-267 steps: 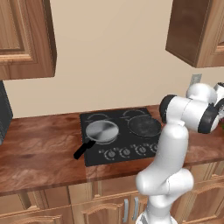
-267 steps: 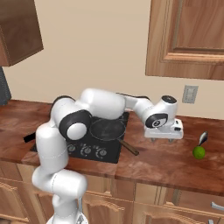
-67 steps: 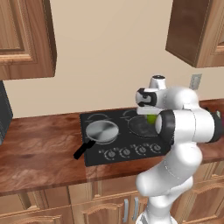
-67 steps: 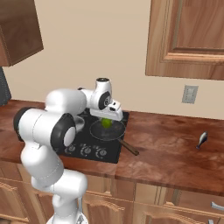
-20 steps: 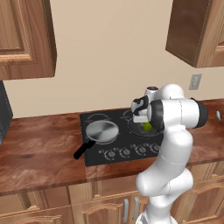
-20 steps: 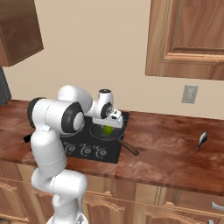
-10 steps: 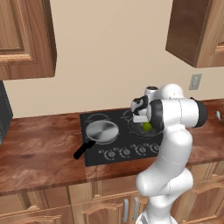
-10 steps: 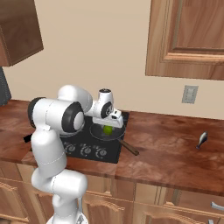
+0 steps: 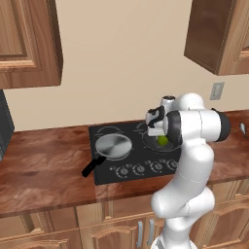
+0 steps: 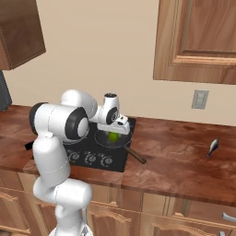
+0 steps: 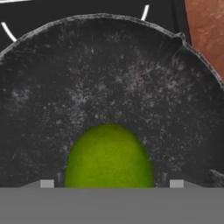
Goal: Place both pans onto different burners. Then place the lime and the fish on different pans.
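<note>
The lime point(image 11: 108, 155) lies in the dark pan point(image 11: 109, 74) on the cooktop's right front burner, also seen as a green ball point(image 10: 113, 136) point(image 9: 163, 141). My gripper point(image 11: 111, 183) hangs just above it, open, with a fingertip on each side and a small gap to the fruit. The gripper point(image 10: 115, 130) points down over the dark pan point(image 10: 122, 142). The silver pan point(image 9: 113, 146) with a black handle sits on the left front burner. The fish point(image 10: 212, 146) lies on the counter far to the right.
The black cooktop point(image 9: 121, 170) has knobs along its front. The dark pan's handle point(image 10: 136, 156) sticks out to the right front over the brown counter point(image 10: 175, 156). Wall cabinets hang above on both sides, and a wall outlet point(image 10: 199, 99) sits behind the counter.
The hand came down with the lime into the dark pan. In the last half second the fingers spread off the fruit, while the arm stayed almost still.
</note>
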Controlling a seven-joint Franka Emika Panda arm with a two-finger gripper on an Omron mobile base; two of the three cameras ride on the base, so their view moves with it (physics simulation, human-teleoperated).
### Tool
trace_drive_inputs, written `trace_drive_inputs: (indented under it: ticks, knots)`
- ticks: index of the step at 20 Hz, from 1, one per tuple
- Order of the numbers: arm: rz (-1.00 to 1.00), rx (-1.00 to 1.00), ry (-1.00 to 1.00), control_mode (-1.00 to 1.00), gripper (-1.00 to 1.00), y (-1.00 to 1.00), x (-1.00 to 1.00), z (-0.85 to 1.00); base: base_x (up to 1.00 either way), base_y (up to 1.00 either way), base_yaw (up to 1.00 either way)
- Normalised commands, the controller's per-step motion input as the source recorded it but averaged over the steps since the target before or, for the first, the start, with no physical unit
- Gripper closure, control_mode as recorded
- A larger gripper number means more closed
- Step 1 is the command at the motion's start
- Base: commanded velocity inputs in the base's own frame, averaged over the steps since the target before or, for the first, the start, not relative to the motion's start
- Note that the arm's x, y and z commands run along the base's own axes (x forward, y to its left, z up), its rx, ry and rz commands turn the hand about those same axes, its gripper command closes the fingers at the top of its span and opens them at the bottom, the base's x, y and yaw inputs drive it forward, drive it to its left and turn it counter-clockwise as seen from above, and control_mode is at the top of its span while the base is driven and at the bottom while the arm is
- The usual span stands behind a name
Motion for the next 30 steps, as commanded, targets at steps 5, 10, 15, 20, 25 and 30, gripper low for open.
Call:
trace_drive_inputs:
  ticks: [5,10,15,20,25,30]
  knots:
    - [0.00,0.00,0.00,-1.00,-1.00,0.00,0.00,0.35,0.00,0.00,0.00]
    - [0.00,0.00,0.00,-1.00,-1.00,-0.03,0.00,0.46,0.00,0.00,0.00]
    - [0.00,0.00,0.00,-1.00,-1.00,-0.31,-0.10,0.24,0.00,0.00,0.00]
    - [0.00,0.00,0.00,-1.00,-1.00,-0.42,-0.07,0.12,0.00,0.00,0.00]
    - [0.00,0.00,0.00,-1.00,-1.00,-0.42,-0.15,0.10,0.00,0.00,0.00]
    - [0.00,0.00,0.00,-1.00,-1.00,-0.46,-0.18,0.04,0.00,0.00,0.00]
